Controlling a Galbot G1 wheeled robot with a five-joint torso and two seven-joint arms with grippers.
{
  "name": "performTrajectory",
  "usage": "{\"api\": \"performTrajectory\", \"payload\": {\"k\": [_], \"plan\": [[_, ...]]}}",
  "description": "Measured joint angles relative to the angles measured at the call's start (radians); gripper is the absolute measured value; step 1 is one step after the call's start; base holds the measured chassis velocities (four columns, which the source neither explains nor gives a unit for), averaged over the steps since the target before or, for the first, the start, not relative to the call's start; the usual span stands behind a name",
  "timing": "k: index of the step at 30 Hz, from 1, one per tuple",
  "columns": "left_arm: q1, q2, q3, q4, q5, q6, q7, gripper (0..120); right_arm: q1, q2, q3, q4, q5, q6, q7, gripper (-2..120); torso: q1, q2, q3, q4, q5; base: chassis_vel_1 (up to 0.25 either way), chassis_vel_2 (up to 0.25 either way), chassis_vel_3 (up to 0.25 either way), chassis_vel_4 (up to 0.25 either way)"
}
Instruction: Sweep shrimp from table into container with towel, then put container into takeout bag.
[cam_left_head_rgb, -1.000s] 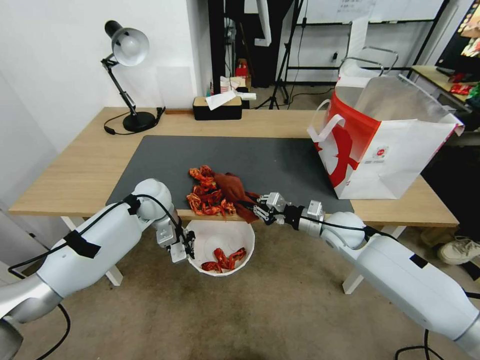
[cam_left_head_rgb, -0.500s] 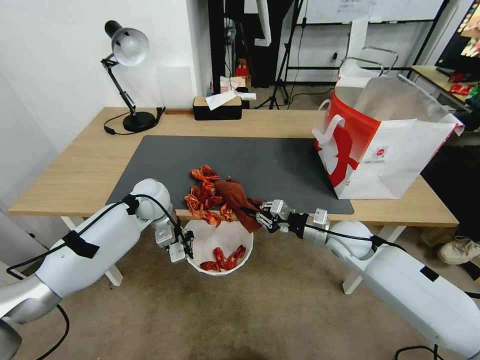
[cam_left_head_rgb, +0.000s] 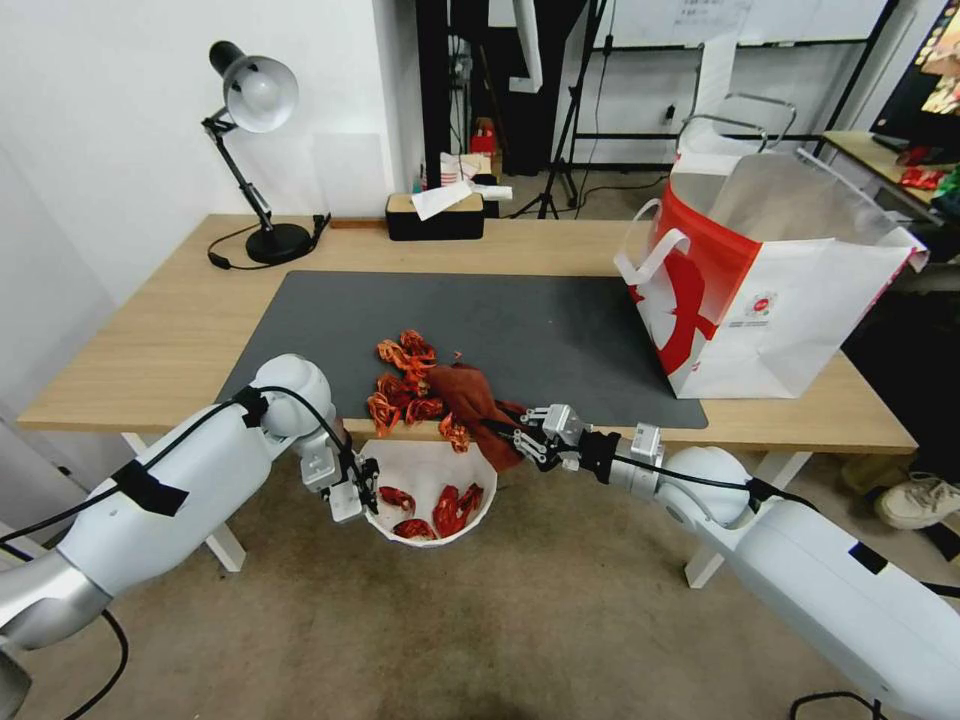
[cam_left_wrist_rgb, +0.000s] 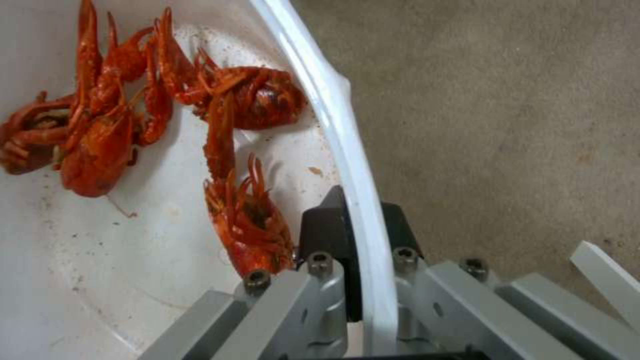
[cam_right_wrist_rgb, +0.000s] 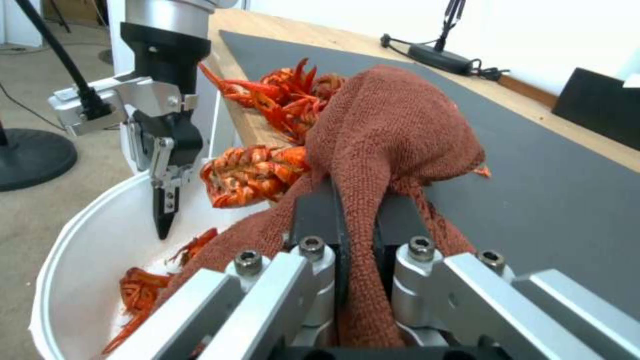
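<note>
Several orange-red shrimp lie bunched at the front edge of the table, on the dark mat. Beside them the rust-red towel drapes over the edge, pinched in my right gripper, which is shut on it. Below the edge my left gripper is shut on the rim of the white container, one finger inside and one outside. Several shrimp lie inside the bowl. The takeout bag stands open at the table's right end.
A desk lamp and a black tissue box stand along the table's far side. Tripods, racks and another desk crowd the room behind. A shoe lies on the floor at right.
The towel has pushed toward the edge and more shrimp have dropped into the container. My left gripper has shifted the bowl slightly left under the edge.
</note>
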Motion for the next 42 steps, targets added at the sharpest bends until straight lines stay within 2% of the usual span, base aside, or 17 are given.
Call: {"api": "performTrajectory", "payload": {"k": [21, 42], "plan": [[0.0, 0.005, -0.001, -0.005, -0.001, 0.003, 0.002, 0, -0.102, -0.02, 0.072, 0.066, -0.008, 0.004, -0.008, 4, 0.0, 0.0, 0.0, -0.0001, 0.0, 0.0, 0.0, 0.0, 0.0], [0.01, 0.007, -0.016, -0.003, 0.0, 0.001, 0.003, 0, -0.123, -0.027, 0.087, 0.087, -0.01, 0.009, -0.02, 4, 0.0, 0.0, 0.0, 0.0, 0.0, 0.0, 0.0, 0.0, 0.0]]}}
